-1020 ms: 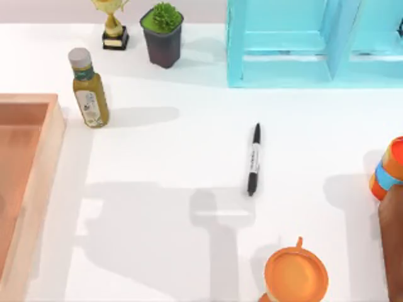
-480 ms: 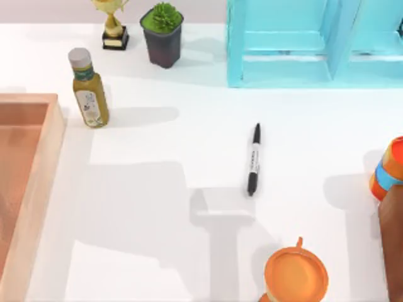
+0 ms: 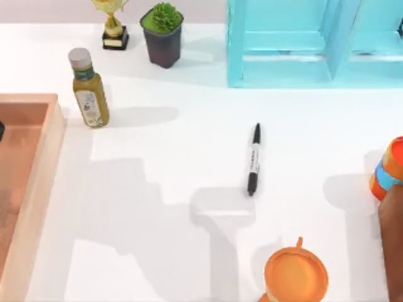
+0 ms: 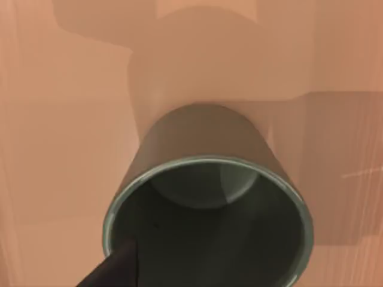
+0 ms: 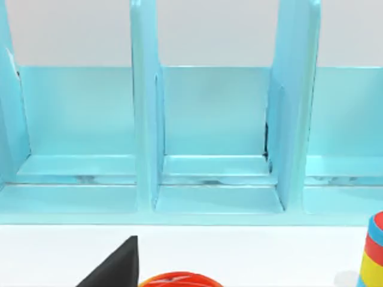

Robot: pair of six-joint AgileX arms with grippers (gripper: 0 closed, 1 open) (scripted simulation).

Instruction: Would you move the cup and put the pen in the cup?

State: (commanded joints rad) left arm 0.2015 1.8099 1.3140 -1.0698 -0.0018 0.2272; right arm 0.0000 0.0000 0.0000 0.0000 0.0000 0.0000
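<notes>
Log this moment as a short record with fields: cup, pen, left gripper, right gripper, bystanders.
cup: dark olive-grey cup, mouth toward the left wrist camera, over the wooden tray
pen: pen flat on the white table, untouched
left gripper: a dark finger at the cup's rim
right gripper: facing the blue rack
bystanders: oil bottle, potted plant, orange mug

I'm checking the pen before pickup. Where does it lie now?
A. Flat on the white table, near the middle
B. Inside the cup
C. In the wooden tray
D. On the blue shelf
A: the pen lies flat on the bare white table, apart from everything else.
</notes>
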